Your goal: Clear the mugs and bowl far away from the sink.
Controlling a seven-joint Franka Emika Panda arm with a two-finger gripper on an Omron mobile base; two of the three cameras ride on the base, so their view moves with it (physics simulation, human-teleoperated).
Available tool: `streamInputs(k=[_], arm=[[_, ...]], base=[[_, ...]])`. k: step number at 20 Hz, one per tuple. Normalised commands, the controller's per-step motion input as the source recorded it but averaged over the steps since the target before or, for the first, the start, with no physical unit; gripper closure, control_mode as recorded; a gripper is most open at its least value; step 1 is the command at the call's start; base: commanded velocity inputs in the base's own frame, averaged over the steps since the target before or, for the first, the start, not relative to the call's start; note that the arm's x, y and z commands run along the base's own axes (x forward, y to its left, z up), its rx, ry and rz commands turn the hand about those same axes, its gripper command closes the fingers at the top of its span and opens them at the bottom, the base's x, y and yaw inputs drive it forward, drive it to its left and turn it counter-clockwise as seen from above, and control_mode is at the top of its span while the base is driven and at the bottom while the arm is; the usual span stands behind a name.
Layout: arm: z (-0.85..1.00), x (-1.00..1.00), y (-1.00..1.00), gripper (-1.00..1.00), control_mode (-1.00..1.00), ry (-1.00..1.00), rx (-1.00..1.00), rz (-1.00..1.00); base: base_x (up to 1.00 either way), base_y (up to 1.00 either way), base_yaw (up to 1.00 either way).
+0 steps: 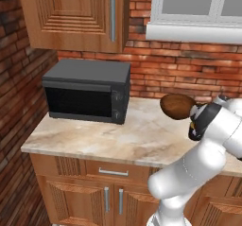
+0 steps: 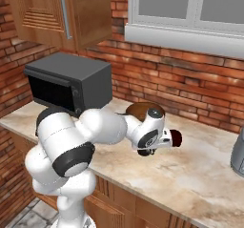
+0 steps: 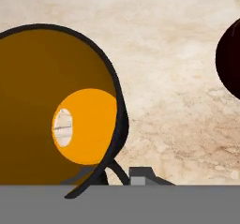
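From the left base view, the brown bowl [image 1: 177,106] sat on the marble counter [image 1: 118,135] just beyond the wrist, with the microwave [image 1: 87,90] well off to the gripper's left. From the right base view, the dark red mug [image 2: 175,138] lay just past the gripper [image 2: 164,141], the bowl behind it. In the hand view, the brown bowl [image 3: 56,106] with its orange inside loomed right at the fingertips, apparently just set down on the counter away from the sink; whether the jaws were parted or gripping its rim I cannot tell.
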Motion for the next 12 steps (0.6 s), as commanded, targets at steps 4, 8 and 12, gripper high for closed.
streamInputs(k=[4,8,12], arm=[[-0.24,0.37,-0.01,1.0,-1.0,0.0,0.0,-0.01],[-0.24,0.1,0.0,1.0,-1.0,-0.02,0.0,0.0],[-0.19,0.0,0.0,1.0,-1.0,-0.08,0.0,0.0]], base=[[0.0,0.0,0.0],[0.0,0.0,0.0],[0.0,0.0,0.0]])
